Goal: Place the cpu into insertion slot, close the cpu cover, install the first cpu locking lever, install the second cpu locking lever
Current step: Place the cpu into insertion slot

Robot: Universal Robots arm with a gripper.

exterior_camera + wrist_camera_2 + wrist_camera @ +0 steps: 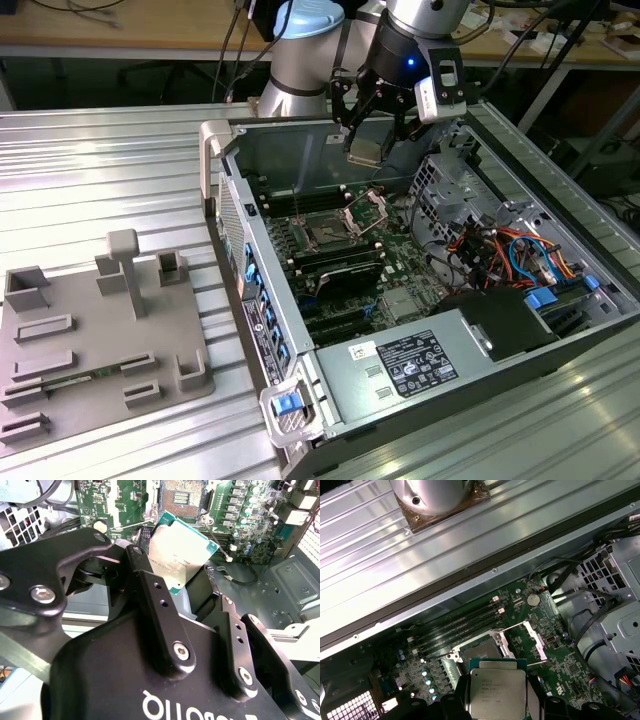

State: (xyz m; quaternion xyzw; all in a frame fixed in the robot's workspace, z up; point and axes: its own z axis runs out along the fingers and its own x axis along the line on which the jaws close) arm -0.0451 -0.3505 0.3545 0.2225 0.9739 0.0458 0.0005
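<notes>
Your end effector (368, 142) grips the cpu (497, 692) above the insertion slot (182, 497) — step one in hand; the cpu cover (368, 208) stands open. Seating likely calls for squared edges.

Arm (300, 60) angled downward, wrist tilted; end effector (370, 138) fingers pinched on cpu (180, 547).

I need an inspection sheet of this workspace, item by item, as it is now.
Surface: ribbed metal table, bearing an open computer case.
Job's things: cpu held above the circuit board; insertion slot empty; cpu cover raised.
Clutter: grey moulded tray beside the case.
Grippers: gripper, jaws shut on the cpu.
Cables: orange, blue and red wires inside the case.
Surroundings: wooden bench behind.
</notes>
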